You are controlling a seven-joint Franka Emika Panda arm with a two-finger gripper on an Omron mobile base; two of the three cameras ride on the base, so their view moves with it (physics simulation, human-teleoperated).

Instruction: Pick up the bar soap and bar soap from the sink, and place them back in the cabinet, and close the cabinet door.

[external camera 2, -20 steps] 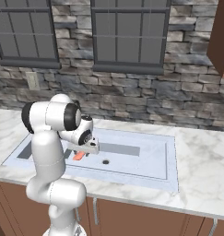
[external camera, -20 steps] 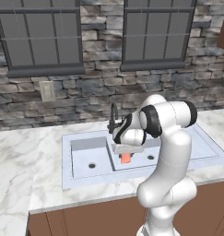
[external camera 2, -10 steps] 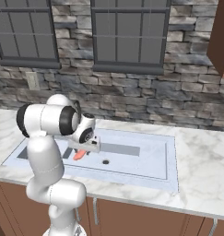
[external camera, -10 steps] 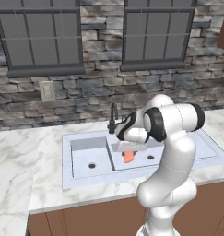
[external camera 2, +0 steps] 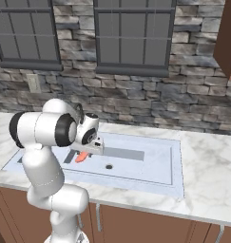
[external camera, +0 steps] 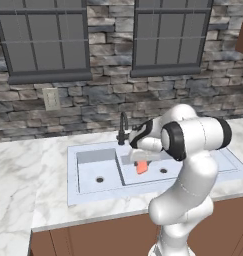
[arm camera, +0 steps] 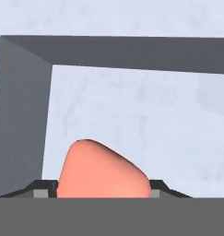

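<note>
One orange bar soap point(arm camera: 102, 170) sits clamped in my gripper point(arm camera: 103, 186) (jaws half-spread around it), above the sink point(external camera: 93, 192) basin.

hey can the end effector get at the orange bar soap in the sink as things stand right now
Probably yes. In the hand view the orange bar soap sits right between the end effector fingertips, nothing lies between them, and the sink basin around it is open.

definitely a home kitchen, double-basin sink point(external camera: 83, 191) in marble counter point(external camera: 23, 175), stone wall point(external camera: 113, 100), windows point(external camera: 43, 40), wood cabinets point(external camera: 93, 240)
</note>
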